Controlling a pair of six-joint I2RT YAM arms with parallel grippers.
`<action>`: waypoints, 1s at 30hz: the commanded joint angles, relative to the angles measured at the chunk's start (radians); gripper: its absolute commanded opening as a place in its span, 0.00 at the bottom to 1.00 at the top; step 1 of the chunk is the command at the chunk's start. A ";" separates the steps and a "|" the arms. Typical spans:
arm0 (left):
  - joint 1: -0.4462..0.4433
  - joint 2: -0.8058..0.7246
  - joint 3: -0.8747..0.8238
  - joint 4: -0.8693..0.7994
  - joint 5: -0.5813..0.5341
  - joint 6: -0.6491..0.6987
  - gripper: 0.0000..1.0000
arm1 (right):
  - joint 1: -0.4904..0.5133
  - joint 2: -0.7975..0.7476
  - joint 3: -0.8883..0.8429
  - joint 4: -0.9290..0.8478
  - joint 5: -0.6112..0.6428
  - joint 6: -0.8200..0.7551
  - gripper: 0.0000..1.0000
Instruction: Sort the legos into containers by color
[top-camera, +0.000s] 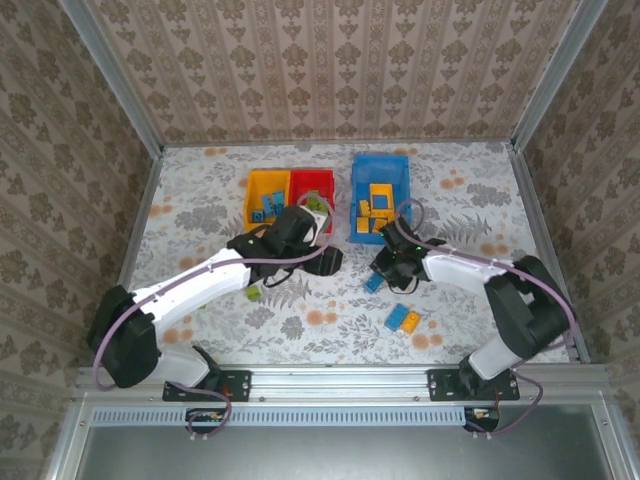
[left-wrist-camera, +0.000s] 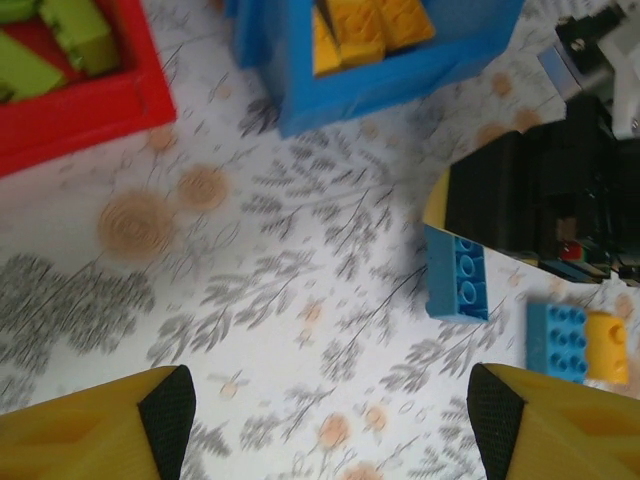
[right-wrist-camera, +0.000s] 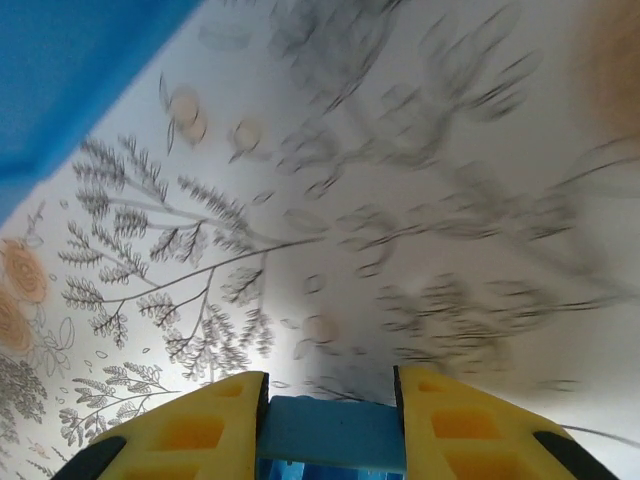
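Your biggest hazard is the two arms. The left gripper (left-wrist-camera: 330, 425) hovers with its jaws spread wide and nothing between them, near the right gripper (right-wrist-camera: 328, 395). That one is clamped on a blue brick (right-wrist-camera: 335, 438), low over the table (top-camera: 470, 210).

The yellow bin (top-camera: 268, 182) holds the blue bricks, and it sits beyond the red bin (top-camera: 315, 185), on the left arm's side. If you carry the brick straight across, the wrists can knock together.

The blue bin (top-camera: 380, 165) is nearest, but it holds yellow bricks, so letting go there mixes the colours.

From the left wrist view the brick looks pinched near one end, so a quick swing could twist it loose.

Lift before you travel: the blue-and-yellow pair (top-camera: 403, 320) lies close, and a low sweep may scatter it.
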 joint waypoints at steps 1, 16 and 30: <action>0.011 -0.053 -0.054 -0.077 -0.024 0.025 0.76 | 0.075 0.072 0.063 0.043 0.001 0.096 0.22; -0.117 0.154 0.010 -0.053 0.000 0.109 0.80 | 0.086 -0.057 0.102 -0.203 0.103 0.024 0.74; -0.128 0.439 0.139 -0.134 -0.059 0.228 0.82 | -0.151 -0.551 -0.117 -0.367 0.064 -0.104 0.72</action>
